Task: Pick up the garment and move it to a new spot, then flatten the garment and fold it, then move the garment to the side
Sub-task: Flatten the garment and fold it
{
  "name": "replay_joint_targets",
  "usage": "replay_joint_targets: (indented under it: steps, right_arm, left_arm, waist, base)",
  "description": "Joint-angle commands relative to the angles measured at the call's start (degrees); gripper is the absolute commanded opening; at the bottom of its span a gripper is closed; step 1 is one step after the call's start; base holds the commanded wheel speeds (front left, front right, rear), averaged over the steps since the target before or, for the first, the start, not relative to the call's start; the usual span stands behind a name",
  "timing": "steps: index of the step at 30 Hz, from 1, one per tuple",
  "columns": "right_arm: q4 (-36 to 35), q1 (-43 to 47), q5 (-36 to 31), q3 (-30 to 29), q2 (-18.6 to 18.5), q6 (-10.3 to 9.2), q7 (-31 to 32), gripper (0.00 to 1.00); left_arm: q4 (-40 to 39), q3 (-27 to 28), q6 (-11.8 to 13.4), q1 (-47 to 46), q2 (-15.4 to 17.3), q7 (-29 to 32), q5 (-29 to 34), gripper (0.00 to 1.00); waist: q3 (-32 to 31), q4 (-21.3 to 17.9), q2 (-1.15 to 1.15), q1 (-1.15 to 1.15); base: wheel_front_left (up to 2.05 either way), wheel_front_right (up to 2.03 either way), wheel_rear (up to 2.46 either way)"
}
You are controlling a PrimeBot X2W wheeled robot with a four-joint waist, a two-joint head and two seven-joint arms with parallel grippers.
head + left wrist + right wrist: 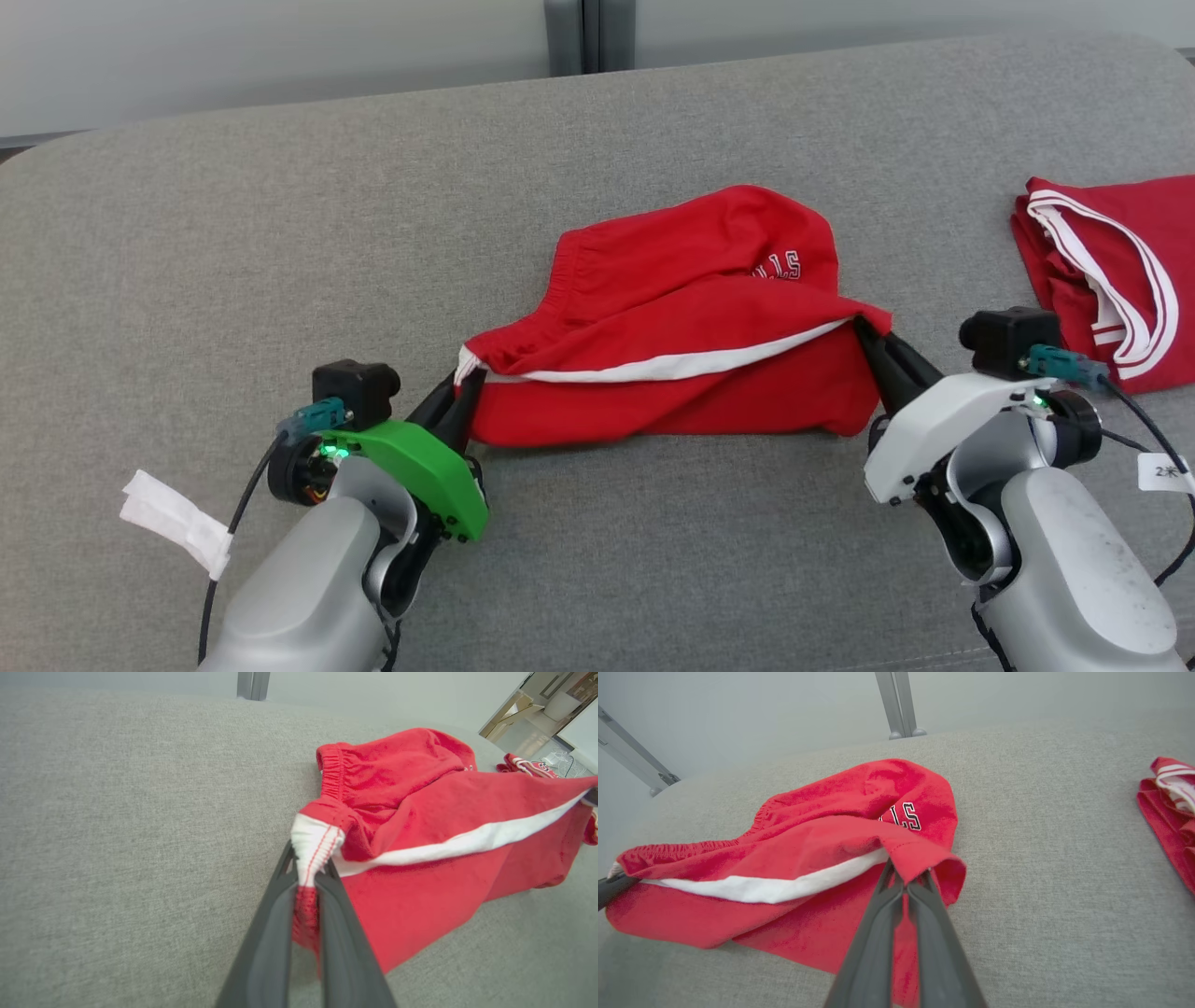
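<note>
Nearest, the left hand [464, 390] is clamped shut on the left corner of the red shorts [672, 308], pinching a bunched bit of white trim and red cloth between its two dark fingers. The right hand [870, 338] is likewise closed on the right corner, where the hem folds over its tips. Between them the near edge with its white stripe [672, 366] is drawn into a fairly straight line, lifted a little off the grey surface [280, 233], while the cloth below it hangs down and touches the surface. Farther back, the rest of the shorts lies slumped in the middle of the surface, with the gathered elastic waistband [568, 271] at the far left and the lettering [780, 266] at the far right. Well apart from them, at the right edge, lies another red garment [1148, 215] with white stripes. The shorts look light, soft and limp, and will likely sag and drag wherever they are unsupported. Two well-spread corner grips like these therefore seem the sensible hold, and the thicker trim and hem should slip less than a single thin layer.
</note>
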Motion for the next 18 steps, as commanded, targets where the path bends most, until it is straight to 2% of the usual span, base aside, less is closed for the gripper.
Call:
replay_joint_targets:
  steps: [1,6,11,14,18]
  right_arm:
    - [-2.04,0.89,0.99,-0.91,0.53,-0.09,-0.68,0.0]
    - [-11.43,2.43,2.83,-5.18,0.36,-0.1,-0.56,0.0]
    - [-17.53,0.03,3.62,-7.89,-0.37,-0.09,2.83,0.0]
    - [-16.04,-5.3,5.43,-8.15,-0.87,-0.09,4.86,0.0]
    - [-7.85,-17.04,8.34,-5.74,-1.38,-0.06,6.73,0.0]
  left_arm:
    - [-1.74,0.71,0.03,-0.09,-0.35,-0.77,-1.88,0.0]
    - [-11.1,2.54,0.03,0.62,0.01,-1.17,-8.91,0.0]
    - [-18.21,5.7,0.06,-1.15,-0.14,0.77,-15.24,0.0]
    - [-20.08,7.6,0.97,-4.59,-0.28,3.17,-17.83,0.0]
    - [-17.76,10.06,2.69,-11.81,-0.16,5.1,-18.63,0.0]
  waist:
    - [-0.62,0.04,0.0,0.0]
    - [-1.55,-0.03,0.0,0.0]
    - [-0.65,-1.0,0.0,0.0]
    - [1.69,-2.17,0.0,0.0]
    - [6.43,-4.36,0.0,0.0]
  base:
    - [0.0,0.0,0.0]
    - [0.0,0.0,0.0]
    - [0.0,0.0,0.0]
    - [0.0,0.0,0.0]
    - [0.0,0.0,0.0]
